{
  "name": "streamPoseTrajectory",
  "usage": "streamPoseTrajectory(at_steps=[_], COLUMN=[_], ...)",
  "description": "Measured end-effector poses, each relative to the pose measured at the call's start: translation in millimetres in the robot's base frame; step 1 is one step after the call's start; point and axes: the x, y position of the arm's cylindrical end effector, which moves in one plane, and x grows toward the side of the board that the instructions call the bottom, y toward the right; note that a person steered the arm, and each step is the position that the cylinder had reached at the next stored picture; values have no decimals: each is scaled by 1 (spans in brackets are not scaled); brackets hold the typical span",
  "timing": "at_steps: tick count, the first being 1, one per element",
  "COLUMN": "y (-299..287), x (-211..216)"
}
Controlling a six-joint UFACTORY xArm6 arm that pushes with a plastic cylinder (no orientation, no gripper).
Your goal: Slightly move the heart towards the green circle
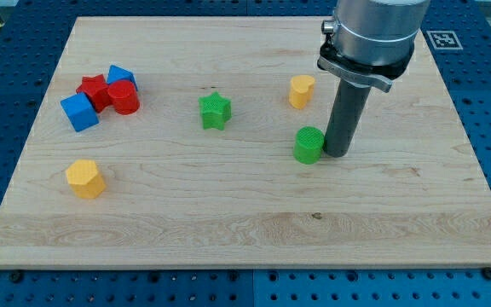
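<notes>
My tip [339,154] sits just right of the green circle [309,145], touching or nearly so; no fingers on the rod. Yellow heart [301,90] lies above the circle, toward the board's [228,230] top edge, apart from both.

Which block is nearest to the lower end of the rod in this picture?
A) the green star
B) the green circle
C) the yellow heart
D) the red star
B: my tip stands right beside the green circle, on its side toward the view's right, while the yellow heart sits farther toward the view's top and the green star and red star lie away toward the view's left.
</notes>
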Motion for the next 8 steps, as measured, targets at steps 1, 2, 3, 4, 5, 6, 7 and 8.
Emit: streamPoseTrajectory(at_steps=[1, 2, 3, 4, 5, 6, 7, 8], y=[-15, -13, -2, 33, 70, 74, 20, -37], x=[0, 15, 33, 20, -27, -96, -124, -124])
